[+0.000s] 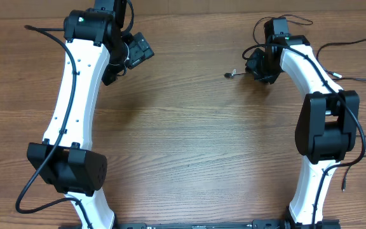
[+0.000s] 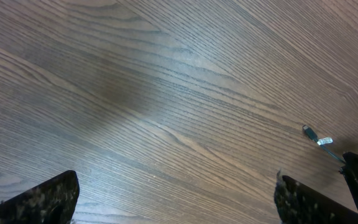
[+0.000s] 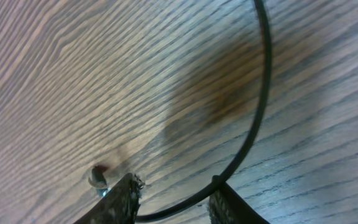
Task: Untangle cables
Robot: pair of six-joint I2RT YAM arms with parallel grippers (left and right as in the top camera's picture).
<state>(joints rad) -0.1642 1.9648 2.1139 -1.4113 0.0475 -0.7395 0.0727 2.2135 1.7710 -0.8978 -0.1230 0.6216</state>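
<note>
Left gripper (image 2: 176,190): jaws wide apart over the table (image 2: 166,93). Right gripper (image 3: 174,199): fingers close in on either side of a black cable (image 3: 257,118); can't tell if it's clamped. Overhead, this sits at the table's 2 o'clock, with the silver plug (image 1: 229,74) at the right gripper's 9 o'clock.

This looks like a robotics lab or test station. A broad bench (image 1: 189,127) of brown wood-grain laminate carries two white jointed robot arms with black motor housings, a left arm (image 1: 75,95) and a right arm (image 1: 304,67). Both rise from a black mounting rail (image 1: 196,225) at the near edge. A thin black cord (image 3: 264,93) lies loose on the wood.
</note>
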